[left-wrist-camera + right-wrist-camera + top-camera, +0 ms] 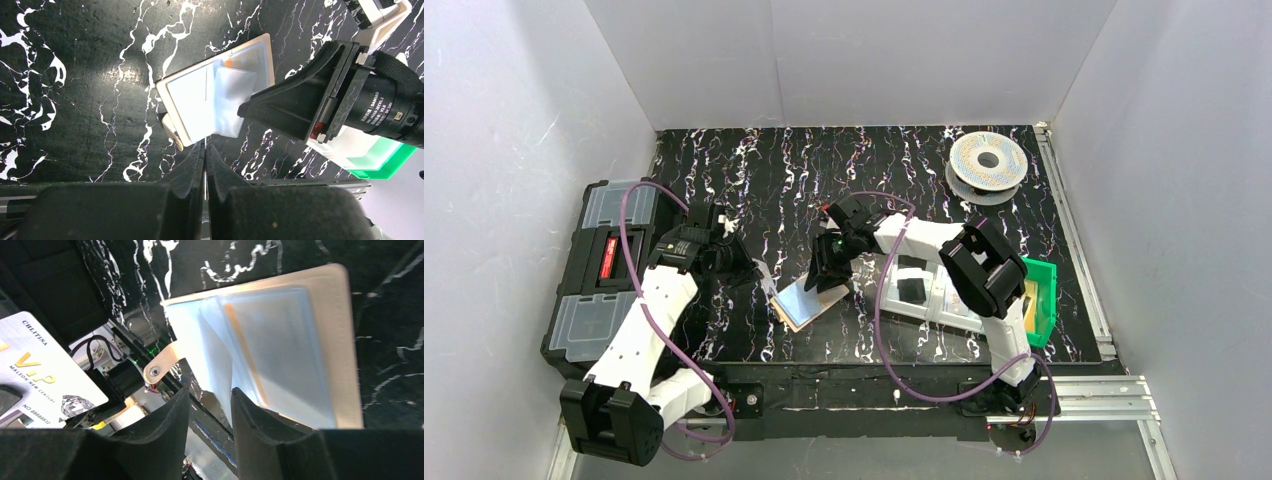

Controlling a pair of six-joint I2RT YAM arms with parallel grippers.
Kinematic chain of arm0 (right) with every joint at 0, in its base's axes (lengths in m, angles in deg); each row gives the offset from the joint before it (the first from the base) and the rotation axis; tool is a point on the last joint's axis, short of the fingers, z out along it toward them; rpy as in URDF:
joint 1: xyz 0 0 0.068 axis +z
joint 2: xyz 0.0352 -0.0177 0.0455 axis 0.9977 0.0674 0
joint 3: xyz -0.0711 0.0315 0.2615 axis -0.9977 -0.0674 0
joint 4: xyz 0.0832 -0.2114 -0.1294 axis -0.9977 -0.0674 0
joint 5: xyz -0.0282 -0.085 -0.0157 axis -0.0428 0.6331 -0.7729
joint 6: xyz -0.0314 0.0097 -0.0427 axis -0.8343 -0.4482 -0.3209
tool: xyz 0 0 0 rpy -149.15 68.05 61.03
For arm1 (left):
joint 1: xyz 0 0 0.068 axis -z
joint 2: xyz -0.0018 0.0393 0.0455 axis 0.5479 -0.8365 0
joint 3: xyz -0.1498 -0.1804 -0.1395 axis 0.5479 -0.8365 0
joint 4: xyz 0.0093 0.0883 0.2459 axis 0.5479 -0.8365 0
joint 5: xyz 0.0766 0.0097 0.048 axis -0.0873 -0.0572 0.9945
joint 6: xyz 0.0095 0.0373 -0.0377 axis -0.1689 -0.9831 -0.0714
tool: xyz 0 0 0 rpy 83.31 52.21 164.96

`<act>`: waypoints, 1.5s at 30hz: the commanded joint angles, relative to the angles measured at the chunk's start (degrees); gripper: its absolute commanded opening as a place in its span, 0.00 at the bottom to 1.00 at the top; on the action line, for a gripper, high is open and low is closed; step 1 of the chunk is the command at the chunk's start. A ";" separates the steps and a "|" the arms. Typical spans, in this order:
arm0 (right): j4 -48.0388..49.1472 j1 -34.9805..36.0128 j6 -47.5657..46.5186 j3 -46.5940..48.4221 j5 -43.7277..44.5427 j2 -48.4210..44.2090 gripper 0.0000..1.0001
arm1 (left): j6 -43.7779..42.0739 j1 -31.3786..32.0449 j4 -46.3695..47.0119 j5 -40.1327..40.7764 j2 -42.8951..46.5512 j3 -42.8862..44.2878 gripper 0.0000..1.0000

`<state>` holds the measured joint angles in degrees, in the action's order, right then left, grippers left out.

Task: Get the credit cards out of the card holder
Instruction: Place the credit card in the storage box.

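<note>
One black worktop (754, 170) veined with white fills the floor of a booth closed in by three plain white walls (874, 60). Two arms reach onto it, and one card holder (345, 350) lies open and flat in the middle, its tan rim framing the pale blue plastic sleeves (200, 100). At least two of the sleeves overlap there, though the exact number cannot be told. One credit card, a white VIP one (45, 370) with gold lettering, is clear of the card holder on its left side. It is pinched in the clenched left tool (205, 150) and shows only as a thin edge between that tool's fingers. The right tool (210, 395) sits at the card holder's right edge with its jaws apart, a corner of one tilted sleeve (232, 102) lying in the gap. One black toolbox (599, 270) stands well to the left of the card holder, its clear lids down and its contents unreadable. Just right of the card holder sits one clear tray (944, 300) with two dark squares (913, 290) in it. Beyond that is one green bin (1046, 300), whose contents are mostly hidden by the right arm. One spool (987, 165) lies far back to the right.
</note>
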<state>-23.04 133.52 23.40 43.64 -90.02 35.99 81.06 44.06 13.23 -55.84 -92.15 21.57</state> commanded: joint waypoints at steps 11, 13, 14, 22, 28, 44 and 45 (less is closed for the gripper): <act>3.48 3.61 1.61 6.55 -5.75 0.41 0.48 | -0.69 -0.19 -4.56 -1.12 -0.99 9.04 0.00; 1.72 4.59 0.98 9.03 -5.51 1.98 0.48 | -0.58 -0.19 -4.57 -1.43 -1.09 9.75 0.00; 1.30 5.09 0.96 9.87 -5.32 2.74 0.49 | -0.50 -0.16 -4.60 -1.66 -1.12 9.94 0.00; 2.34 6.32 2.34 11.26 -5.79 8.73 0.50 | 0.22 -0.12 -4.02 -3.88 -2.11 10.83 0.00; 3.94 6.36 2.24 10.40 -6.18 9.05 0.50 | 0.45 -0.14 -3.53 -4.95 -2.46 11.18 0.00; 8.05 -2.80 5.81 -6.03 -1.52 -17.32 0.71 | 8.94 -0.62 8.65 -14.28 0.46 10.28 0.00; 8.73 -3.72 6.24 -7.36 -1.88 -19.13 0.73 | 10.37 -0.63 11.65 -16.38 0.62 9.17 0.00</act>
<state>-19.30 134.33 26.70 41.44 -92.31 24.47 86.29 43.85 15.78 -64.64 -93.59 31.90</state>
